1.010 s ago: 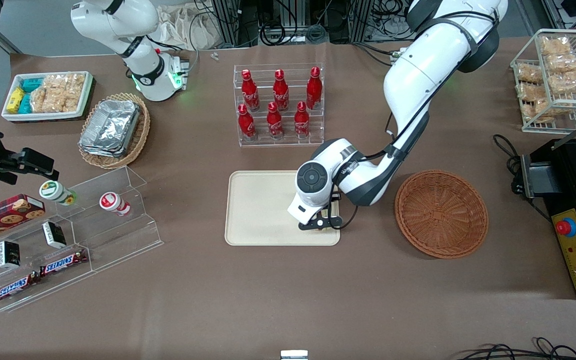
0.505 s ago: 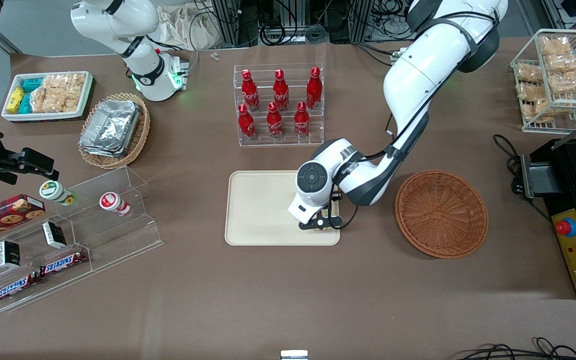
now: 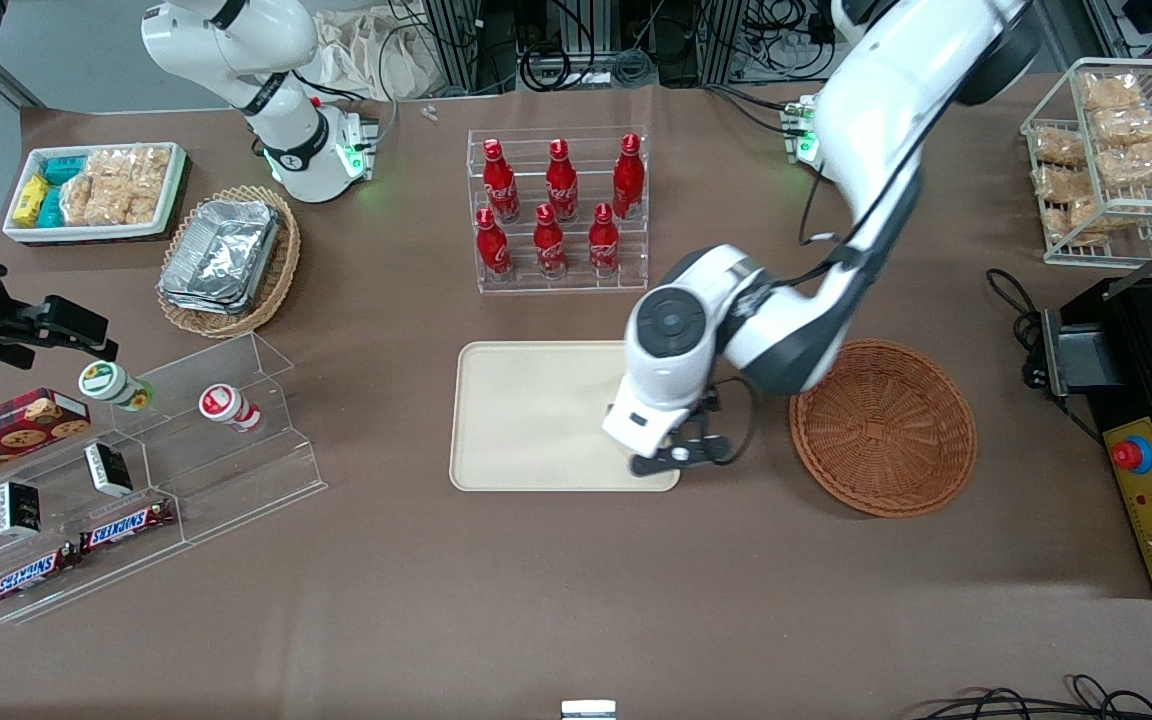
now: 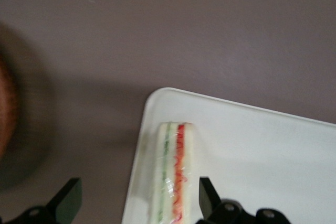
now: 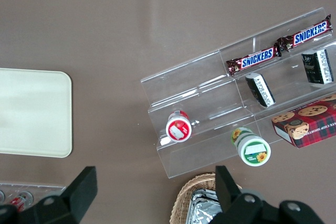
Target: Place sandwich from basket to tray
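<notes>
Sandwich (image 4: pixel 175 174) lies flat on my cream tray (image 4: pixel 262 150), close to the tray's corner nearest the basket (image 3: pixel 882 427). I see its green and red stripes. My gripper (image 4: pixel 136 203) is well above it with its two fingers (image 4: pixel 209 196) spread wide, holding nothing. The brown basket sits beside the tray, toward the working arm's end.

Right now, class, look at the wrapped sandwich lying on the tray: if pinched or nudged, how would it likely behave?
The sandwich looks soft, layered bread, so it would probably squash under a hard pinch. Its glossy film wrap suggests it may slip. Lying near a corner of the tray, it would likely slide, not roll. The open tool is well above it.
</notes>
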`<action>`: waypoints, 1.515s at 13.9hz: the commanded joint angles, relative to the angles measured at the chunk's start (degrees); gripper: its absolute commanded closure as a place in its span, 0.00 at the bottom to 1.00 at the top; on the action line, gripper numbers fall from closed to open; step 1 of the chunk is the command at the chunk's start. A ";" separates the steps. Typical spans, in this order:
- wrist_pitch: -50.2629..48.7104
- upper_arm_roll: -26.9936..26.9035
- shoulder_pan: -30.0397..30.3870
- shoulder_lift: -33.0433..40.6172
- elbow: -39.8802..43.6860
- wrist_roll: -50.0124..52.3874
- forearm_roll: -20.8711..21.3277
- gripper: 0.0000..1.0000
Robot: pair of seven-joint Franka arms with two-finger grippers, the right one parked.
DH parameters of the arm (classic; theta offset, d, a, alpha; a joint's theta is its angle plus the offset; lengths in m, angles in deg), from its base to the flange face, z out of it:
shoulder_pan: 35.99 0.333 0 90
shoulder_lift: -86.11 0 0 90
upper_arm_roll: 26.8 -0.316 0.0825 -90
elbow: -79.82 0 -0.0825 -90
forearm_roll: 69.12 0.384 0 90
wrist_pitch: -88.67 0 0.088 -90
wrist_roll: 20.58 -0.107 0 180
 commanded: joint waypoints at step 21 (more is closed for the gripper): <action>-17.75 -11.29 23.96 37.14 -19.60 -41.96 -20.89 0.00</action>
